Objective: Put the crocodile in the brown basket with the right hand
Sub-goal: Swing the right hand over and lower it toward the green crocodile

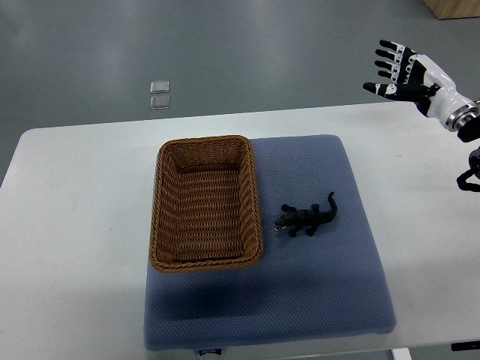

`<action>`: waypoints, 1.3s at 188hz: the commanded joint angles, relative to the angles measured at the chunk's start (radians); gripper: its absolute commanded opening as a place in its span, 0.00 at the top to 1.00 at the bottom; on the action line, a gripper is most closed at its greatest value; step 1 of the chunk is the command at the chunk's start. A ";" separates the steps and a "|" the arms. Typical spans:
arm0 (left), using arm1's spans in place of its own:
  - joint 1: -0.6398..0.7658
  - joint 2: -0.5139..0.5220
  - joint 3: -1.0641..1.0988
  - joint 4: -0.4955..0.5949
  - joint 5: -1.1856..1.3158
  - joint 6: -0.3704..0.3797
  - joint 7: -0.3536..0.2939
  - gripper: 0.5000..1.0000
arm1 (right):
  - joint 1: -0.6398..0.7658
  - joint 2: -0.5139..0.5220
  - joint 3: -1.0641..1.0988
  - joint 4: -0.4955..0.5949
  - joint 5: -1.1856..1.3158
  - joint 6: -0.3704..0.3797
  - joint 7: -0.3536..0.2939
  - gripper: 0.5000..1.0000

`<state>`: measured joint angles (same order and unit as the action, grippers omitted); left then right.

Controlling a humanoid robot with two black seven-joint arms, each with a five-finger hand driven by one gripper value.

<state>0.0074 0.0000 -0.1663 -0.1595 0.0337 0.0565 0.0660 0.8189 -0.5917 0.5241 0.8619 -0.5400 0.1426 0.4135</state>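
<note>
Right hand (409,75), forearm (459,112) partly off-frame

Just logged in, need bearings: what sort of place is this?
Probably a lab or test room: a plain white table with a blue mat, a brown basket and toy crocodile, and bare grey floor beyond.

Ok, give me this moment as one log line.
right hand: open, far right, clear of crocodile | crocodile: on blue mat beside brown basket | brown basket: empty
</note>
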 commanded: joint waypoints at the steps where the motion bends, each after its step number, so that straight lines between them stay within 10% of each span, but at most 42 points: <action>1: 0.000 0.000 0.001 0.000 0.000 0.000 0.000 0.00 | 0.029 -0.069 -0.045 0.095 -0.166 0.002 0.001 0.16; 91: 0.000 0.000 -0.001 0.000 0.000 0.000 0.000 0.00 | 0.163 -0.166 -0.137 0.396 -0.917 0.201 -0.010 0.16; 245: 0.000 0.000 -0.001 0.000 0.000 0.000 0.000 0.00 | 0.059 -0.039 -0.228 0.397 -1.140 0.132 -0.065 0.17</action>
<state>0.0076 0.0000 -0.1672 -0.1592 0.0337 0.0569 0.0660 0.8862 -0.6413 0.2961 1.2594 -1.6695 0.2778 0.3482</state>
